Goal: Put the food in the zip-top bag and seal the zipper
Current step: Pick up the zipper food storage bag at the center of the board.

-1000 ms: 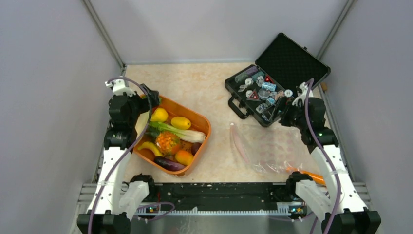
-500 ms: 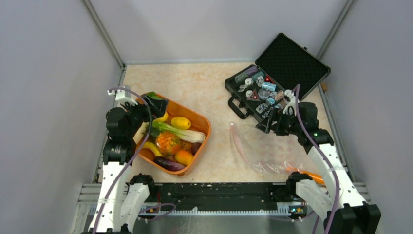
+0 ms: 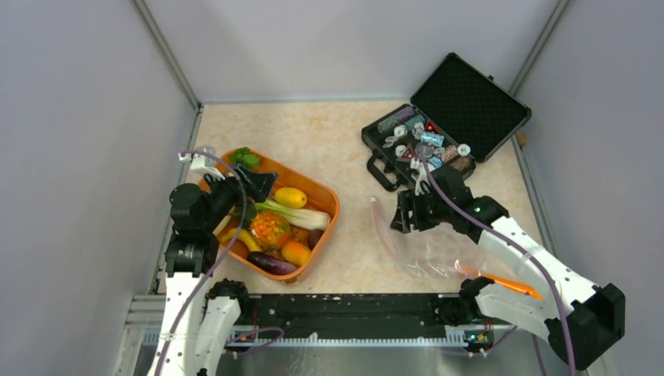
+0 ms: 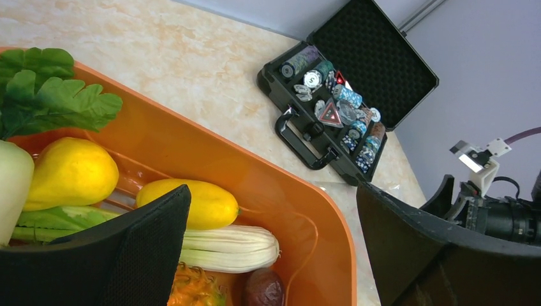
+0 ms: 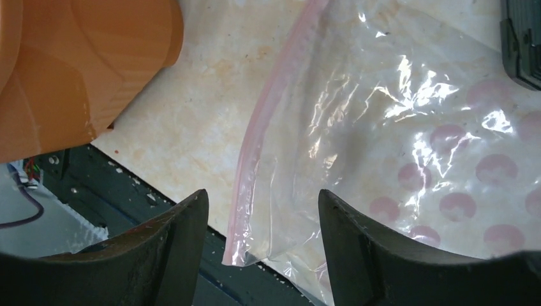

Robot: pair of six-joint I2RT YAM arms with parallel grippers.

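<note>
The food lies in an orange tub (image 3: 329,205): a yellow lemon (image 3: 290,197), a leafy green-white stalk (image 3: 301,215), an orange pineapple (image 3: 270,228), a banana (image 3: 244,239) and a purple eggplant (image 3: 272,264). My left gripper (image 3: 254,185) is open and empty above the tub's back left part. In the left wrist view (image 4: 273,191) its fingers frame a lemon (image 4: 191,204) and the stalk (image 4: 229,248). The zip-top bag (image 3: 438,235) lies flat and empty, its pinkish zipper (image 3: 381,227) facing the tub. My right gripper (image 3: 403,215) is open and hovers over the zipper (image 5: 268,121) and the bag (image 5: 395,127).
An open black case (image 3: 438,133) of small trinkets stands at the back right, just beyond the bag. An orange-handled object (image 3: 501,282) lies at the front right by the black base rail (image 3: 352,309). Grey walls close in both sides.
My right gripper has moved left and forward from the black case to above the bag's zipper edge. My left gripper has moved right, over the tub.
</note>
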